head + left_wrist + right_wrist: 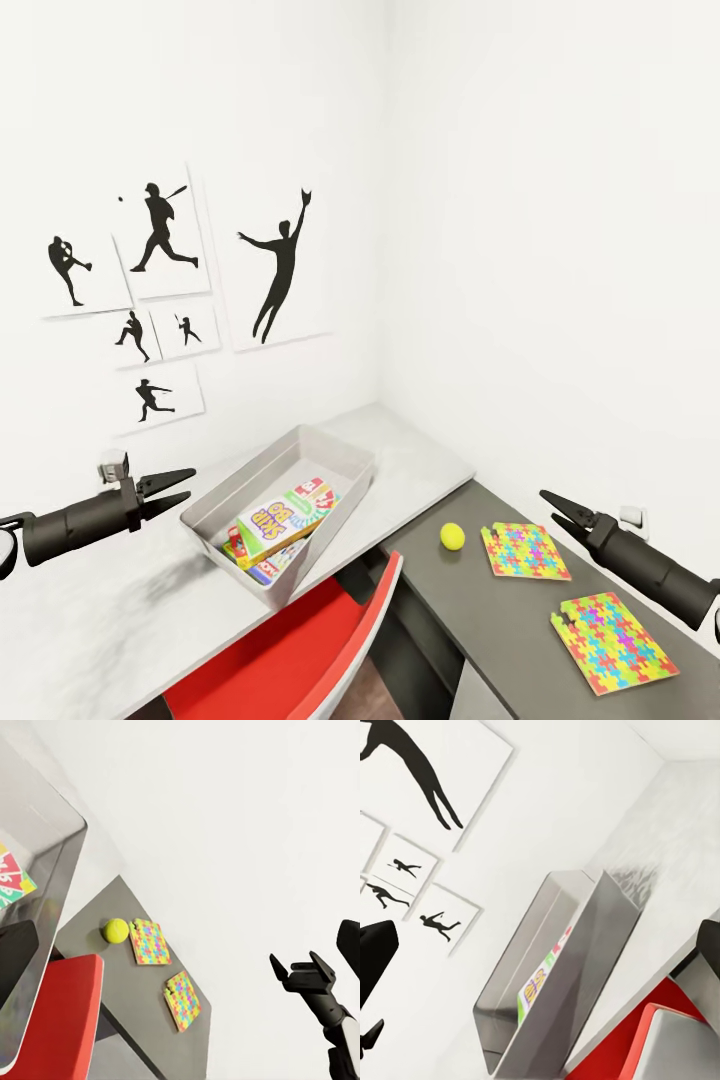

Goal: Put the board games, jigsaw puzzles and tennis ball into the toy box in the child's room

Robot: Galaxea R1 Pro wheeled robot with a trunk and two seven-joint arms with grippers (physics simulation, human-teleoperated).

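Observation:
The grey toy box stands on the pale table top and holds board games, one yellow-green-red on top. The tennis ball and two jigsaw puzzles lie on the table's dark lower section. My left gripper hovers open and empty just left of the box. My right gripper hangs open and empty above the puzzles. The left wrist view shows the ball, both puzzles and the right gripper. The box appears in the right wrist view. The bed is out of view.
A red chair is pushed in under the table, right below the box. White walls meet in the corner behind the table. Baseball silhouette pictures hang on the left wall.

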